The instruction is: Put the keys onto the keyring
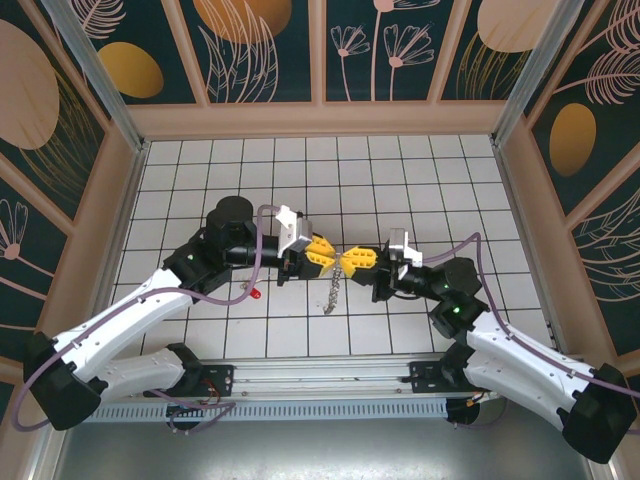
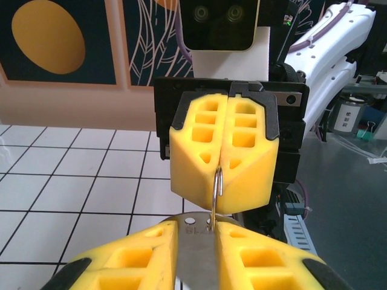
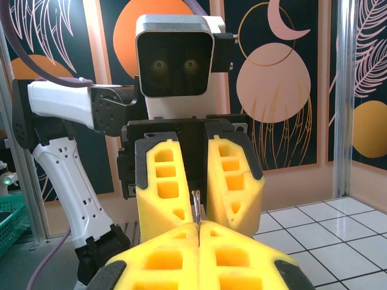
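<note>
The key [image 1: 255,293], tiny with a red head, lies on the white grid table [image 1: 200,190] just beside my left arm, apart from both grippers. The two grippers meet tip to tip above the table's middle. My left gripper [image 1: 328,255] [image 2: 196,232] is closing on a flat silver metal piece [image 2: 196,257] with small holes. A thin silver wire ring [image 2: 217,184] [image 3: 196,208] passes through one hole, and my right gripper [image 1: 352,260] [image 3: 198,232] is shut on that ring. A silver chain [image 1: 333,293] dangles below them. The beige loop of the keyring is hidden.
Wooden walls with patterned panels [image 1: 320,50] enclose the table on three sides, with metal posts [image 1: 95,70] at the corners. A metal rail [image 1: 320,375] runs along the near edge between the arm bases. A green basket [image 3: 9,223] stands off the table.
</note>
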Tool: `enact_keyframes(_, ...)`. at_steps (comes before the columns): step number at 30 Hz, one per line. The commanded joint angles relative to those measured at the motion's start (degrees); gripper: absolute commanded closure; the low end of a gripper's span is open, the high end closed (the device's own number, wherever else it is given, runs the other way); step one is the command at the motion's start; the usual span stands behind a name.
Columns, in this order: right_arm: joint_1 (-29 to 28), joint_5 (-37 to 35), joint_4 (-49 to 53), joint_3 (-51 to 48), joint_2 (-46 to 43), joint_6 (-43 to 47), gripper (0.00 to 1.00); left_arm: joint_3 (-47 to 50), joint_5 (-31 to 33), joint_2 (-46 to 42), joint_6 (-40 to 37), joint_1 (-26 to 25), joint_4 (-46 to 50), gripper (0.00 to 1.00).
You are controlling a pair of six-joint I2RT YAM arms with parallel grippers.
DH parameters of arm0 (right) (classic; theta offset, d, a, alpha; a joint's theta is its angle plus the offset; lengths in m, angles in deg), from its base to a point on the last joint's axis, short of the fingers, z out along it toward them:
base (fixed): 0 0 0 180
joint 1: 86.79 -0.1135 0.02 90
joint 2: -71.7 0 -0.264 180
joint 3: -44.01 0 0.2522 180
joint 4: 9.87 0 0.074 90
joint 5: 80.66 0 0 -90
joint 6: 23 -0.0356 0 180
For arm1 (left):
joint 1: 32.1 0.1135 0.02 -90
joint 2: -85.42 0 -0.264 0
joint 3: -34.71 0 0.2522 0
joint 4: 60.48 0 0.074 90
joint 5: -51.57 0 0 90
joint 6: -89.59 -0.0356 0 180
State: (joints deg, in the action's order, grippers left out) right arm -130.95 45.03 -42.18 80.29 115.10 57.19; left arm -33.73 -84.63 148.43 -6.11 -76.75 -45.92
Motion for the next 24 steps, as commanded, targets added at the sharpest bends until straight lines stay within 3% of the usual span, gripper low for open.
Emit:
enact_keyframes(1,-0.43,0.85,-5.17,-0.73,-0.33,-0.98,1.0,-0.65,-1.63,0.28,0.84,-0.2,-2.98,0.77)
enact_keyframes(19,-0.4,0.79,-4.28,-1.17,0.81,-0.5,1.0,0.36,-2.86,1.15,3.46,-0.19,-7.13,0.84)
enact_keyframes(24,-0.4,0.53,-4.03,-1.43,0.9,-0.45,1.0,0.62,-2.59,1.11,3.45,-0.19,-7.12,0.92)
